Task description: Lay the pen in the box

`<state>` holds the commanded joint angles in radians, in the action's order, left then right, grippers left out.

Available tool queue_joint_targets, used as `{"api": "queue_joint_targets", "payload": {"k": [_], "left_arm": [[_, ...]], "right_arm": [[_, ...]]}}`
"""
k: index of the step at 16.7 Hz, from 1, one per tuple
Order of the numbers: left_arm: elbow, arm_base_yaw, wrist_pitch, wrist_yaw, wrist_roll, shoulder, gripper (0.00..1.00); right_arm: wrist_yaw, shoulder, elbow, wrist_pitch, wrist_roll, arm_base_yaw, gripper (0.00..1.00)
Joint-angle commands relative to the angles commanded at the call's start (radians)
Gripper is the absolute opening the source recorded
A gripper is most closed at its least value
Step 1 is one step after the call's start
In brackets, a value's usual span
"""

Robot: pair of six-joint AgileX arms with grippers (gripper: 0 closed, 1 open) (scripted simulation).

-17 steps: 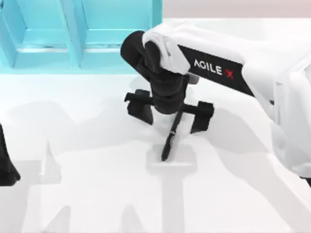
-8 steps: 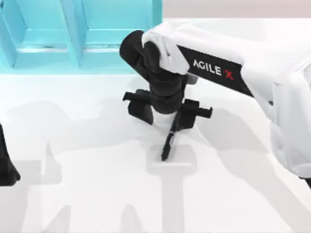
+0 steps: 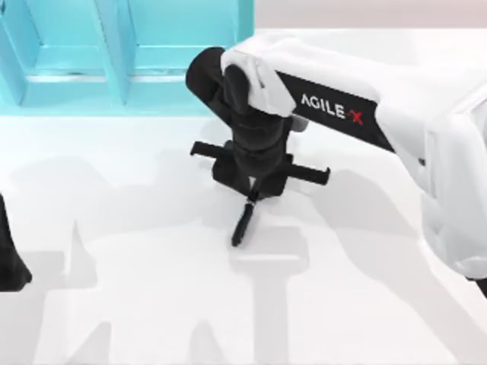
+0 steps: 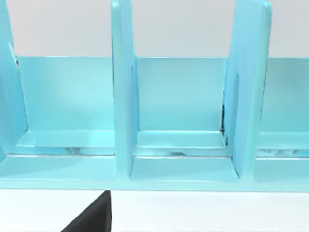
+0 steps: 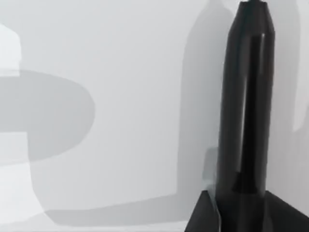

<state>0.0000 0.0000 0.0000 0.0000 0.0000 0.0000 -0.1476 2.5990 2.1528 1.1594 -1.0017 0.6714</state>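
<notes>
Black pen (image 3: 243, 222), upper end hidden in right hand (image 3: 255, 185) clamped on it; left hand's state unclear.

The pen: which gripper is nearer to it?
Right. The right gripper grips the pen at its upper end; the left gripper sits parked at the table's left edge.

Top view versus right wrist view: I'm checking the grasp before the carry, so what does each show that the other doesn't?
Top view: the right gripper shut on the pen near the table's middle, the turquoise box at the far left edge, and the left gripper parked at the left edge.

Right wrist view: the pen's glossy barrel seen close along its length, rising from between the fingers, with its shadow on the table beside it.

Both: the black pen held over the white table.
</notes>
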Motion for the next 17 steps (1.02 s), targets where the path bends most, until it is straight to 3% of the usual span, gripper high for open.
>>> {"api": "queue_joint_targets", "payload": {"k": [8,17], "left_arm": [[0.0,0.0,0.0,0.0,0.0,0.0,1.0],[0.0,0.0,0.0,0.0,0.0,0.0,1.0]], "right_arm": [[0.026,-0.027,0.07,0.03,-0.021,0.019,0.0],[0.025,0.066,0.573,0.419,-0.023,0.017,0.0]]}}
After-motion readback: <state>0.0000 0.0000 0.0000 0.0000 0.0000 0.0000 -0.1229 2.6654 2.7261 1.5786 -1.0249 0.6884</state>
